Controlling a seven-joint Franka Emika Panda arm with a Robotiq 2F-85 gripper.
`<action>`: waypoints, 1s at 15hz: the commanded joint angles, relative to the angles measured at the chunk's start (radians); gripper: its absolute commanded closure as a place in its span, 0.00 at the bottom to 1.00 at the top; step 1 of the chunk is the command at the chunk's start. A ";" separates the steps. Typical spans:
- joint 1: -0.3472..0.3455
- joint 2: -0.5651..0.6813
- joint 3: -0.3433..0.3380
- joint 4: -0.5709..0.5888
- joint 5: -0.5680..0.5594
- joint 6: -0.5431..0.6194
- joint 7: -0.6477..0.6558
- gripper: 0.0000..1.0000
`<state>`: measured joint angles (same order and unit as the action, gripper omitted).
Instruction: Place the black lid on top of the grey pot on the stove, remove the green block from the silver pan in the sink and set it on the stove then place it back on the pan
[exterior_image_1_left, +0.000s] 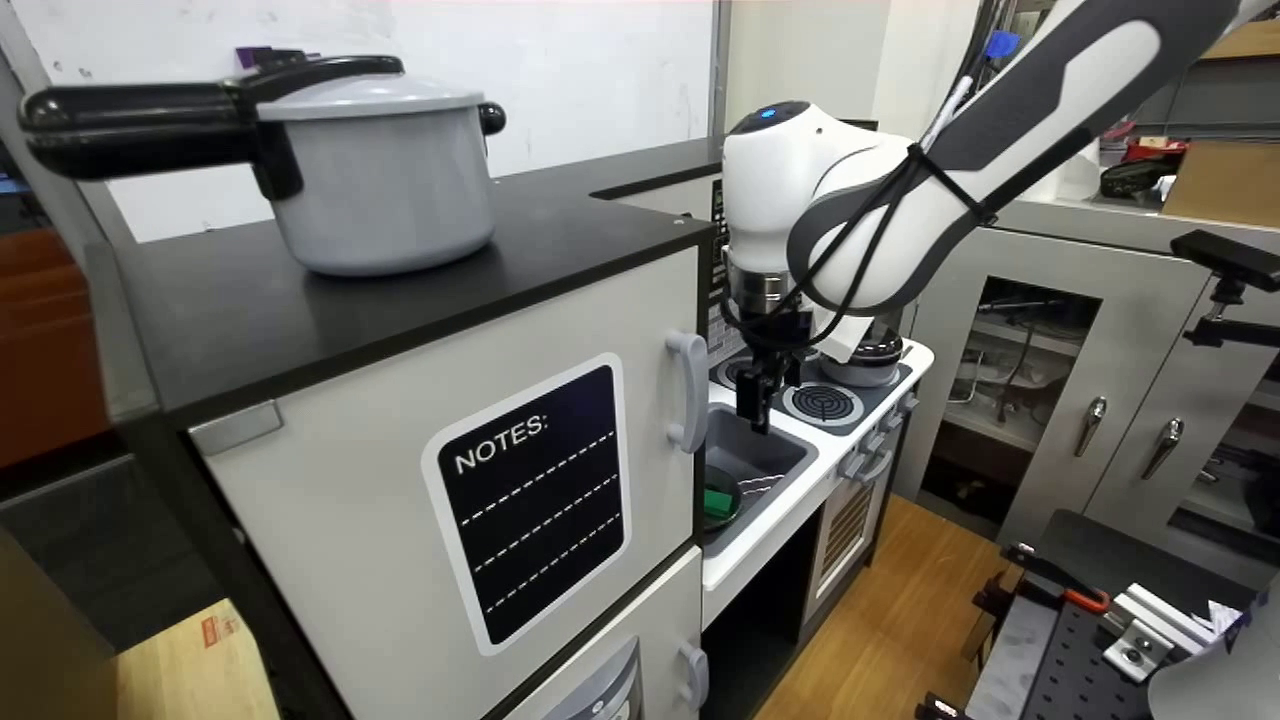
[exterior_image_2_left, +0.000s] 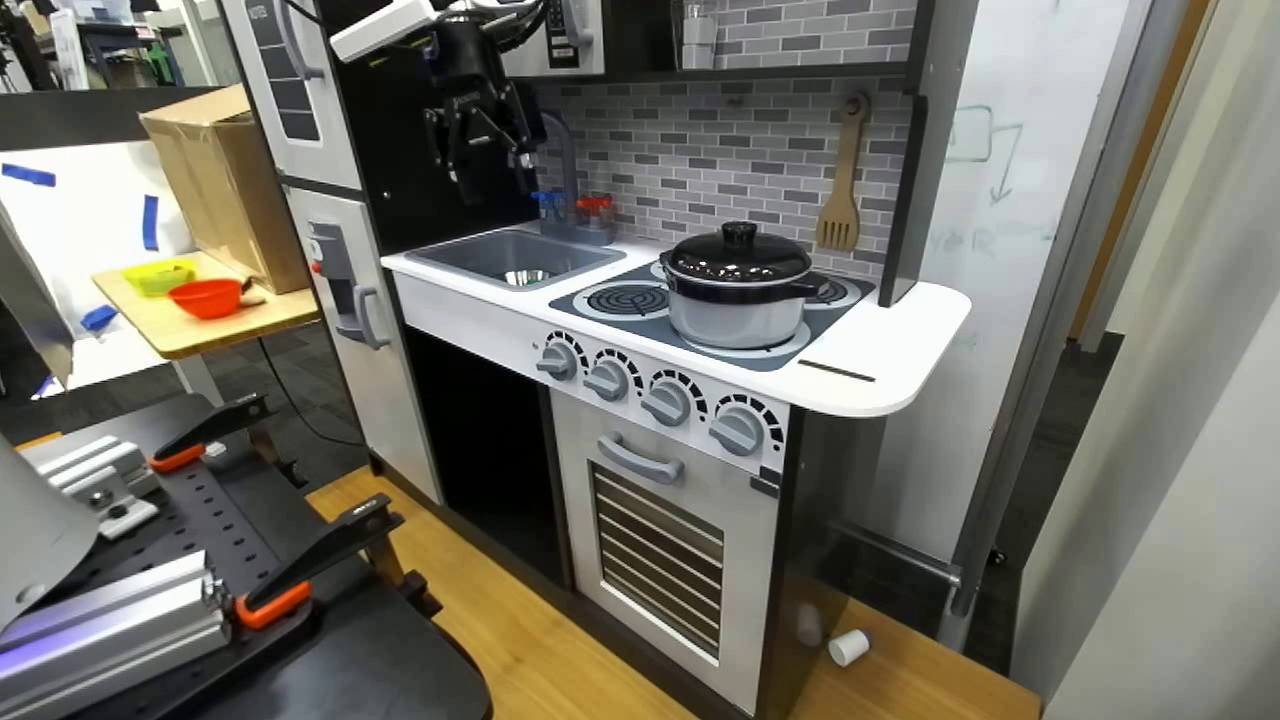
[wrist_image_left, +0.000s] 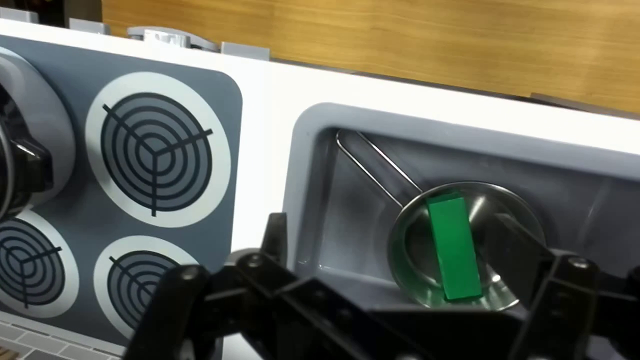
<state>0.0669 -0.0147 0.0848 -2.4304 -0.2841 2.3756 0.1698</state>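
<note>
Fingers of the end effector stand wide apart in the wrist view, and one green block shows between them, lower down and nearer to the finger at the right of that view. It lies inside one silver pan, which rests in the sink; three bare burners show on the stove alongside. In an exterior view, the block is well below the end effector and toward the white cabinet, on which one large pale-grey pot with a long black handle stands. In an exterior view, one black lid sits on one grey pot, which stands over a burner, well apart from the end effector; four knobs line the stove's front and one wooden spatula hangs on the tiled wall.
</note>
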 joint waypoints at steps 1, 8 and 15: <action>-0.007 0.094 -0.015 0.083 0.084 0.022 -0.084 0.00; -0.021 0.139 -0.024 0.114 0.333 0.011 -0.200 0.00; -0.005 0.096 -0.023 0.057 0.309 0.016 -0.145 0.00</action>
<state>0.0612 0.0815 0.0618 -2.3751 0.0248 2.3944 0.0243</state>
